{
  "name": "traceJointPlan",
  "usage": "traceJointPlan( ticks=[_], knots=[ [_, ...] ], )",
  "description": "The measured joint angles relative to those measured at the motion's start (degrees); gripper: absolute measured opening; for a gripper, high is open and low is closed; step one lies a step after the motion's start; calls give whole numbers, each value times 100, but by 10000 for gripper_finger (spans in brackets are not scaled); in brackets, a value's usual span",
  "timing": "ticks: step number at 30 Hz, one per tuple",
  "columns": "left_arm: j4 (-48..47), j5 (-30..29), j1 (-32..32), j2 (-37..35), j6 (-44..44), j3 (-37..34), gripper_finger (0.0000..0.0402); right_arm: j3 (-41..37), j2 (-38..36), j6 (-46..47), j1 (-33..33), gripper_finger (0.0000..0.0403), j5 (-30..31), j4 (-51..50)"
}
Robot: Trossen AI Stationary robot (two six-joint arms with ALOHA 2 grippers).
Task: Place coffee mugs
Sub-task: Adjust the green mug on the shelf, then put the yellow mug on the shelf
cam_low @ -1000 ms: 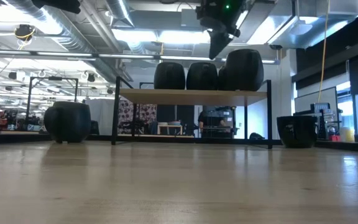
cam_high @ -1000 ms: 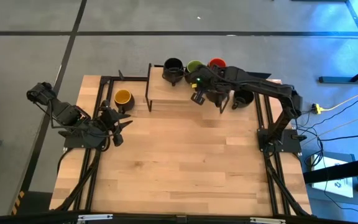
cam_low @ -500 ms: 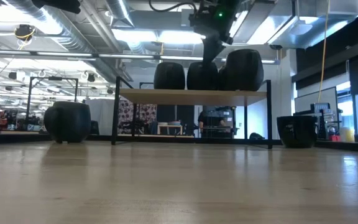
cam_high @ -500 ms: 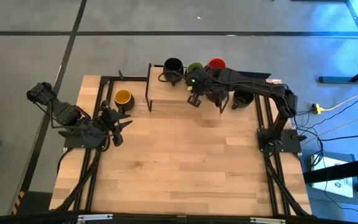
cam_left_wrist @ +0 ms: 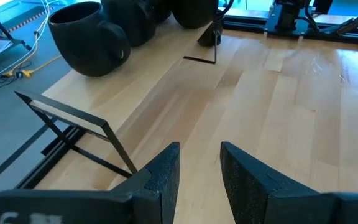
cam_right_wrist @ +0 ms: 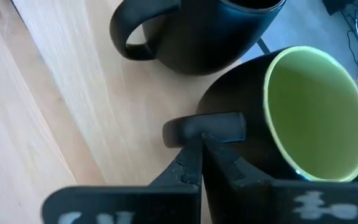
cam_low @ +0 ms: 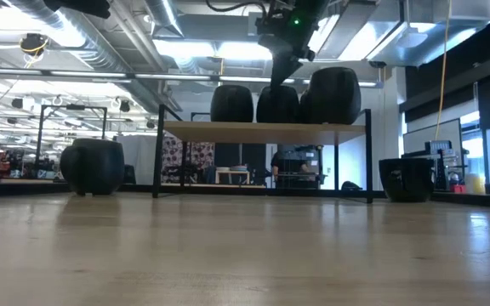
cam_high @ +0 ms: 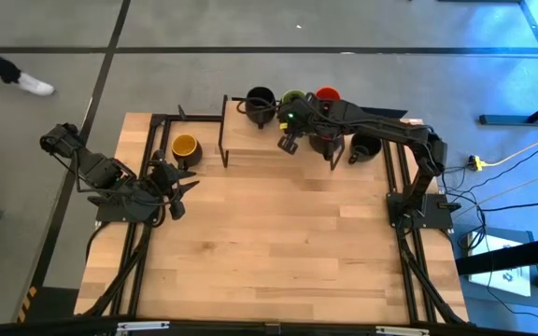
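**What surrounds your work area**

You have a light wooden table point(cam_high: 278, 243) with a black metal frame along its left and right edges. At its far end stands a raised wooden shelf point(cam_low: 266, 127) on thin black legs. A person's leg and white shoe point(cam_high: 35, 86) show on the grey floor beyond the table's far left corner. To the right, cables point(cam_high: 502, 177) trail across the floor. Behind the table, the low view shows you an open workshop with ceiling ducts point(cam_low: 75, 34).

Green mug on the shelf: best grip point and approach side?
Grip the green mug by its handle, coming from above on the table-facing side. The handle juts toward the table, clear of the neighbouring black mug. The right gripper is already lined up there.
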Motion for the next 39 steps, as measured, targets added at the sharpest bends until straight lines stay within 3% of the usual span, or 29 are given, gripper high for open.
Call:
traceJointPlan(
  ticks=[9,17,22,28,35,39],
  knots=[
    [-22,18,2,0,153,0,110,0,-354,263,278,0,-107,8],
    [-61,322,447,0,39,0,116,4,-787,716,1533,0,-36,218],
    [-431,1110,1350,-11,-166,0,151,-17,-761,902,2450,0,156,349],
    [-1068,1943,2788,-15,-147,0,184,-556,-732,1654,3318,0,878,609],
    [-1173,2516,4468,82,1137,1,185,-1338,-732,2741,3887,0,1547,1101],
    [-1093,3145,5396,177,1771,2,184,-1608,-732,3105,4002,0,1655,1318]
  ],
)
